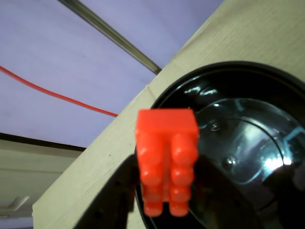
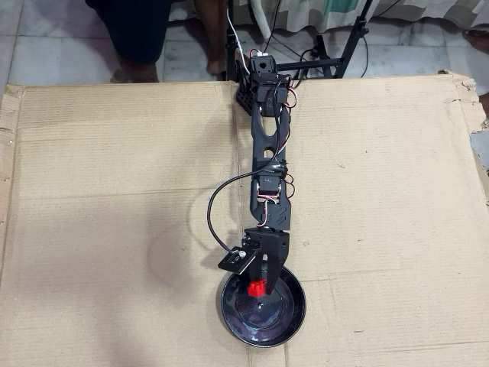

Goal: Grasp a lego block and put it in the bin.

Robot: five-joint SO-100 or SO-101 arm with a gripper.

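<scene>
The gripper holds the red block above the black bowl, seemingly inside its rim; release comes next.

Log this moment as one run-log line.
hand: shut on lego block | position: above bin, near its rim | release: not yet done | surface: cardboard

This looks like a room in a home. A flattened cardboard sheet serves as the desk, raised above a pale tiled floor. Beyond its far edge are a person's bare legs, patterned fabric and black stand legs.
</scene>
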